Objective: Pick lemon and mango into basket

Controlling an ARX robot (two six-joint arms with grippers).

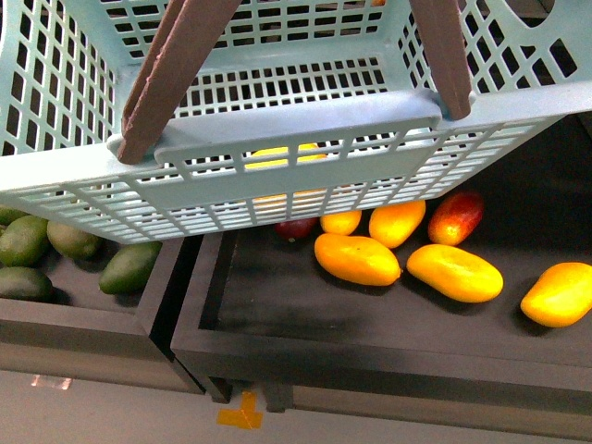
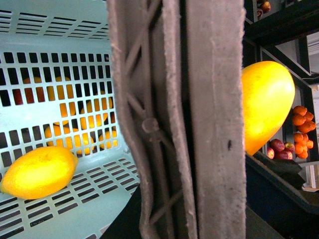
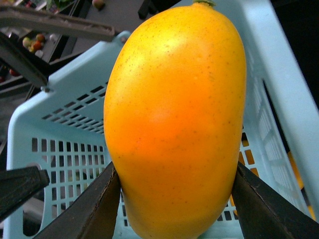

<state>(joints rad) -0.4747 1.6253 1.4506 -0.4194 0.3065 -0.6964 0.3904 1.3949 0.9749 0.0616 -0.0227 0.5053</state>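
Note:
The turquoise basket hangs lifted and fills the top of the front view, its two brown handles raised. My left gripper is shut on those handles, which block most of the left wrist view. The lemon lies on the slotted basket floor and shows yellow through the slots. My right gripper is shut on the mango, one dark finger on each side, with the basket's walls right behind it. This mango also shows beyond the handles.
Below the basket a black tray holds loose mangoes and a red fruit. A second black tray to the left holds dark green fruits. Mandarins and red fruits sit on shelves behind.

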